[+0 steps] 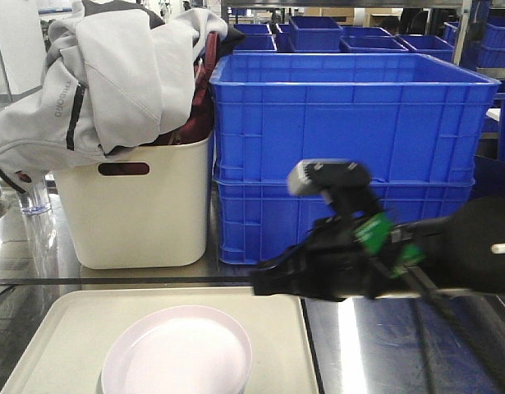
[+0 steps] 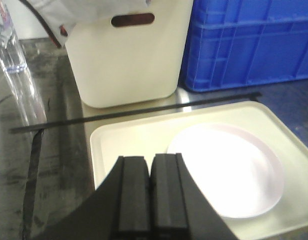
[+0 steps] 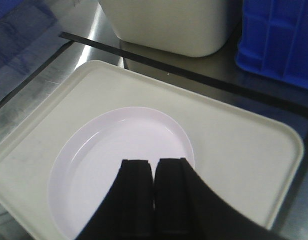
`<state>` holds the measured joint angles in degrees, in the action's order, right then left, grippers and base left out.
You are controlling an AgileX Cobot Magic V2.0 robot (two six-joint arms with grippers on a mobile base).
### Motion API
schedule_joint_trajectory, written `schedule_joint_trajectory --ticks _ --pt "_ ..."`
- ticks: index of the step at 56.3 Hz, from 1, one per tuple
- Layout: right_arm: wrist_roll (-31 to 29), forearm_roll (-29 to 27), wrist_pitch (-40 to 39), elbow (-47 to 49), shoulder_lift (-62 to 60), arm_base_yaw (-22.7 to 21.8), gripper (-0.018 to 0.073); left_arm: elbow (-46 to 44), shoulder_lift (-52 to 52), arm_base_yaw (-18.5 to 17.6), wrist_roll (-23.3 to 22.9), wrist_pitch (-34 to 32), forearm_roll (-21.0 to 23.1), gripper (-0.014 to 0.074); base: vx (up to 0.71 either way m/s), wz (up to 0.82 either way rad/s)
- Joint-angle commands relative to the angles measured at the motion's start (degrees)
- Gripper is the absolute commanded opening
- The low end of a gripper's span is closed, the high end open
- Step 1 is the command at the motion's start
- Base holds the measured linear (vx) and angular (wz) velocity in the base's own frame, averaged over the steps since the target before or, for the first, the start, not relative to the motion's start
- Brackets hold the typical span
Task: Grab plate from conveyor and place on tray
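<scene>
Stacked blue crates (image 1: pixel 342 156) on steel tabletop (image 1: pixel 383 345).

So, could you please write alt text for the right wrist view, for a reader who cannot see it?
A pale round plate lies on a cream tray, seen from above past the right gripper, whose black fingers are closed together with nothing between them. Behind the tray, on a shiny metal surface, stand a cream bin and a blue crate.
</scene>
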<state>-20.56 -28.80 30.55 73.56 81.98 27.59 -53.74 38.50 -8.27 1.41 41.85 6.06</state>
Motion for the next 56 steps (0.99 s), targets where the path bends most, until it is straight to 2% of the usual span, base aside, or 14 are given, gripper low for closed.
schedule_joint_trajectory --ticks 1,6,12,23,32,39,56 --pt "4.93 9.82 0.88 1.15 -8.56 -0.21 -0.0015 -1.94 -0.12 -0.26 -0.57 -1.94 0.10 0.0000 0.00 0.00" --pt "9.11 18.49 0.51 -3.64 -16.89 -0.21 -0.0011 0.27 -1.79 -0.26 -0.40 -2.29 0.10 0.0000 0.00 0.00" --pt "13.93 26.93 -3.79 -14.97 -29.50 -0.21 -0.0009 7.06 -7.68 -0.26 -0.67 -5.58 0.36 0.0000 0.00 0.00" --pt "22.94 35.76 -11.87 -36.69 -54.56 -0.21 -0.0009 20.82 -20.78 -0.26 -2.41 -4.71 0.98 0.0000 0.00 0.00" --pt "29.27 44.16 -14.59 -47.52 -70.05 -0.21 -0.0009 26.90 -25.94 -0.26 -3.55 -7.60 1.06 0.0000 0.00 0.00" --pt "35.00 45.67 -11.14 -48.84 -73.03 -0.21 -0.0009 27.63 -26.07 -0.26 -3.47 -8.93 1.12 0.0000 0.00 0.00" --pt "35.47 46.01 -9.82 -48.84 -72.53 -0.21 -0.0009 27.58 -26.07 -0.26 -3.47 -8.27 1.11 0.0000 0.00 0.00"
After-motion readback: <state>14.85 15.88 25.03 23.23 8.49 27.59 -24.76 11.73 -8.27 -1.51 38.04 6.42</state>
